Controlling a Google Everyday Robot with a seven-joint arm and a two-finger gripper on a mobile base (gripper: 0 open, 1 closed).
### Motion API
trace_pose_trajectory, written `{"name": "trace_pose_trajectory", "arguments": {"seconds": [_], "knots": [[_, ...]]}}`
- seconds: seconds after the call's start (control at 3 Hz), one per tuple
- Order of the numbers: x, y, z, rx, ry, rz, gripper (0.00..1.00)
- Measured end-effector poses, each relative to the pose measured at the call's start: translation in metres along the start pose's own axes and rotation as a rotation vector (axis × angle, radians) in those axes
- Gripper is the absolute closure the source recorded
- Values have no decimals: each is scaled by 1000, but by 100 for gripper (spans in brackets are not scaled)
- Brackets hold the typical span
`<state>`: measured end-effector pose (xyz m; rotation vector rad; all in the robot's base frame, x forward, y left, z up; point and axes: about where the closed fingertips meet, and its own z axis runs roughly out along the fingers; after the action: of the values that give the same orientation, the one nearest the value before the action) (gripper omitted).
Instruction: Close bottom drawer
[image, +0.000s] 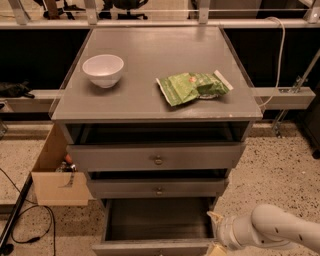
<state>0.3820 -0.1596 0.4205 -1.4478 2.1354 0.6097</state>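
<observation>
Bottom drawer (157, 225) is seen pulled well out at the foot of the grey desk (150, 50), its dark inside laid bare and its front cut by the lower edge of the view. The hand (216, 233) is found at its right front corner, spread wide with nothing held; contact cannot be told. Above, the middle drawer (158, 188) and top drawer (158, 158) are each drawn out a little. On the desk a white bowl (103, 70) is set left and a green packet (192, 86) right, well apart. A cardboard box (52, 185) is placed beside the desk's left.
</observation>
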Motion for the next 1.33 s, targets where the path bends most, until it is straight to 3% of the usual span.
{"name": "trace_pose_trajectory", "arguments": {"seconds": [0.33, 1.33], "knots": [[1, 4, 4, -1, -6, 7, 0], [66, 1, 81, -83, 8, 174, 0]]}}
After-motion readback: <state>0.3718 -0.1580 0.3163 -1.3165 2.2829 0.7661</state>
